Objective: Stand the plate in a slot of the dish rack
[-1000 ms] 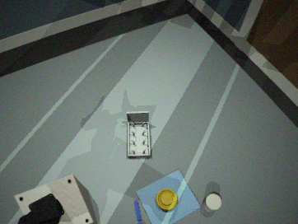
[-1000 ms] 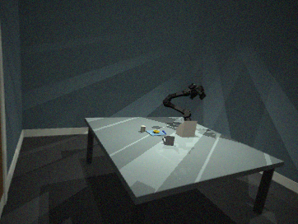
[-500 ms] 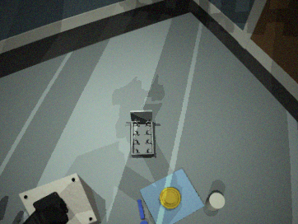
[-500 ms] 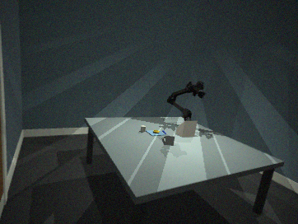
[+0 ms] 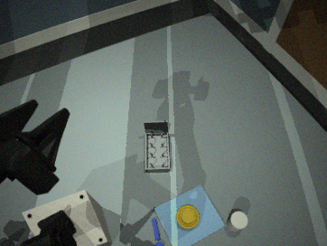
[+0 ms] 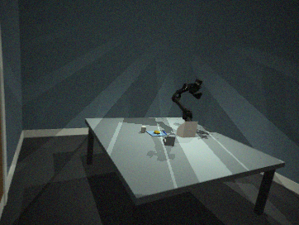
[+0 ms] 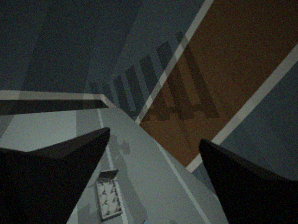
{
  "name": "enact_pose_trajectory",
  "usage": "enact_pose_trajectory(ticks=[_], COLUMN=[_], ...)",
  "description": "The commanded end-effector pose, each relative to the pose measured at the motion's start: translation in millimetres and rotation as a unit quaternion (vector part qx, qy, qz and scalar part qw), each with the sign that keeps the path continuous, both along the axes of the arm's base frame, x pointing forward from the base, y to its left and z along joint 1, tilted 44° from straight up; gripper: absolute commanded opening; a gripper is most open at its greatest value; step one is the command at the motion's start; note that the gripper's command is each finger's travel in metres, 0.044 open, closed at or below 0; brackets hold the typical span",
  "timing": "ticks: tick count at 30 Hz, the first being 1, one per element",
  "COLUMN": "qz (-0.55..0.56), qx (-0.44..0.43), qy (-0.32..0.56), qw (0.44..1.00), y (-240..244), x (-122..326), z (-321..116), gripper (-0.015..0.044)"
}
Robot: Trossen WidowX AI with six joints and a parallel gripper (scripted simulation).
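Note:
The yellow plate (image 5: 188, 217) (image 6: 157, 132) lies flat on the blue mat (image 5: 210, 203) (image 6: 150, 132). The small grey dish rack (image 5: 157, 169) (image 6: 169, 141) (image 7: 112, 216) stands on the table, with short pegs in two rows and a dark upright panel (image 5: 155, 127) (image 7: 108, 174) at one end. No plate shows in the rack. My gripper (image 5: 51, 107) (image 6: 201, 89) (image 7: 155, 138) is open and empty, raised high above the table and well away from plate and rack. The plate is not visible in the wrist view; only a sliver of mat shows at its bottom edge.
A white cup (image 5: 238, 220) (image 6: 144, 129) stands beside the mat, on the side away from the arm. A blue utensil (image 5: 156, 229) lies by the mat's other side. A beige block (image 5: 86, 208) (image 6: 187, 129) stands by the arm's base.

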State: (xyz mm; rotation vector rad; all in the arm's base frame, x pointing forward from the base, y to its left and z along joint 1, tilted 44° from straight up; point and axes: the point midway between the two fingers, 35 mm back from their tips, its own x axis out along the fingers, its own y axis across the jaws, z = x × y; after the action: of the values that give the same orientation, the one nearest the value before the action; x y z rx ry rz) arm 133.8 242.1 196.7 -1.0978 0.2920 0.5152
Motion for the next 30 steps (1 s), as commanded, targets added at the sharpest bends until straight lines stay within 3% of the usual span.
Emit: enact_pose_trajectory(ticks=[1,14,30], qz=[-0.054,-0.227,-0.434], qx=[-0.013,-0.048,-0.101], qy=[0.013,0.051,0.133], qw=[0.998,0.971,0.885], y=[-8.0,-58.3,-166.5], x=[25.2,98.6,163.1], z=[-8.5,-38.6,-85.7], gripper=[0.0400,0.0400,0.0400])
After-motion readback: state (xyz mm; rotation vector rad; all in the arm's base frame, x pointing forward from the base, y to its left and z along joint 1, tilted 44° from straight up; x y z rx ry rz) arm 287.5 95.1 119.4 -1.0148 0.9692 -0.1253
